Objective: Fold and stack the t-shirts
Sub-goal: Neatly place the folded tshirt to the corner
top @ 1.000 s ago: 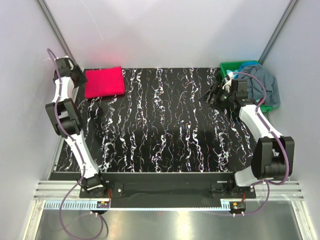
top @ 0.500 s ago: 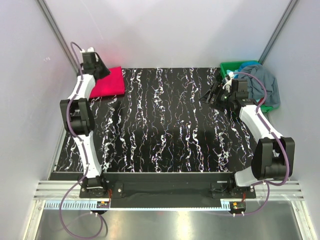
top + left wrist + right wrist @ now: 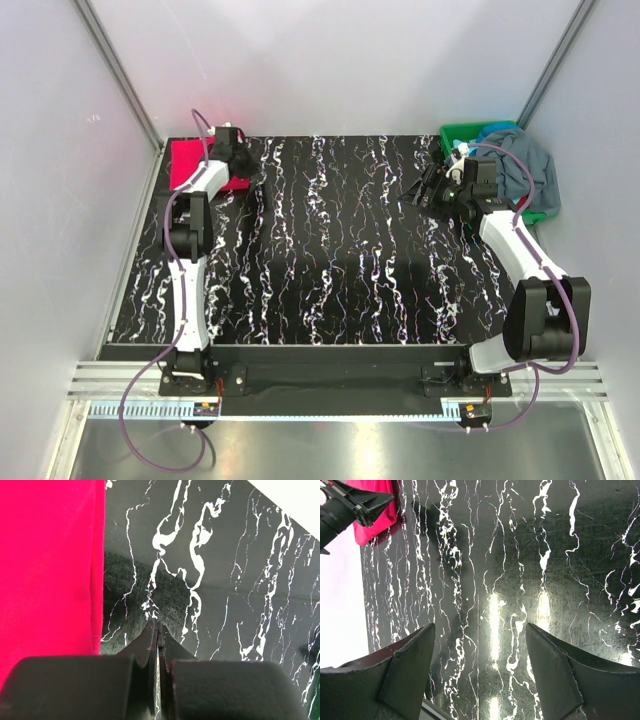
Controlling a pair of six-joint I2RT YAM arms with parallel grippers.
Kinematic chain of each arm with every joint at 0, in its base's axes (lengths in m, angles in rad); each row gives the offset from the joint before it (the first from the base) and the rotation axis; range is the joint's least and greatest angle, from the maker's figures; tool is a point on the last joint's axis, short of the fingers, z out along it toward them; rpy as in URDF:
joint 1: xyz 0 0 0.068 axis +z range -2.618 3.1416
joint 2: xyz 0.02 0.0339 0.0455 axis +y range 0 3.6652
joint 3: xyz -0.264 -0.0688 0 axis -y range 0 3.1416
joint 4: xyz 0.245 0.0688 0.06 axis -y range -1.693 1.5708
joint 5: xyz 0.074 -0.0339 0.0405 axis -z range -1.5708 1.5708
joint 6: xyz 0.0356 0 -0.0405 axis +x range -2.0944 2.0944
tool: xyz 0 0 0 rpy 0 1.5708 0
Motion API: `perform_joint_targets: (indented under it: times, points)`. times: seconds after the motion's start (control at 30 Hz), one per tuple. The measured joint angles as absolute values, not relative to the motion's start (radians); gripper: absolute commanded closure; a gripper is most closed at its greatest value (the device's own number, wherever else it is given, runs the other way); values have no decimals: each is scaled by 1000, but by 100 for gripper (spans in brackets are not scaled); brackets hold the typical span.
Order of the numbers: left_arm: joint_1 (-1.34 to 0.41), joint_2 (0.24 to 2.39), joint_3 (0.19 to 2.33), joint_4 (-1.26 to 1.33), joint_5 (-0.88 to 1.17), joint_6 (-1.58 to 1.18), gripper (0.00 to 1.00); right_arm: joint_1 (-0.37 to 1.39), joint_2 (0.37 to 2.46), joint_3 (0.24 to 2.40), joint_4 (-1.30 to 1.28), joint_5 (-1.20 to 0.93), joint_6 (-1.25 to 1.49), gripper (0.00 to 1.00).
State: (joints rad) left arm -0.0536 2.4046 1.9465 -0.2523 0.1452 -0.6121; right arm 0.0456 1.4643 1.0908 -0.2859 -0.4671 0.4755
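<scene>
- Here, magenta t-shirt (image 3: 185, 165): folded flat at the far left corner of the black marbled table (image 3: 330, 260).
- Left gripper (image 3: 158, 627): jaws pressed together on nothing, above bare tabletop just beside the edge of that shirt.
- Right gripper (image 3: 477, 630): jaws spread wide, empty, above the table near its far right.
- Grey-blue t-shirt (image 3: 522, 168): crumpled, draped over the green bin (image 3: 458, 133) at the far right corner.

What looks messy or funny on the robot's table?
The grey-blue t-shirt is crumpled and spills over the rim of the green bin at the far right. The pink-red t-shirt at the far left lies flat and folded.
</scene>
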Motion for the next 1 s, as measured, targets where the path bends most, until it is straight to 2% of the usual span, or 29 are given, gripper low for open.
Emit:
perform_joint_targets:
  times: [0.5,1.0]
  points:
    - [-34,2405,1898,-260,-12,-624,100,44,1443,1091,-286,-480,479,20]
    - [-36,2285,1762,-311,-68,-582,100,43,1404,1091,-285,-491,498,20]
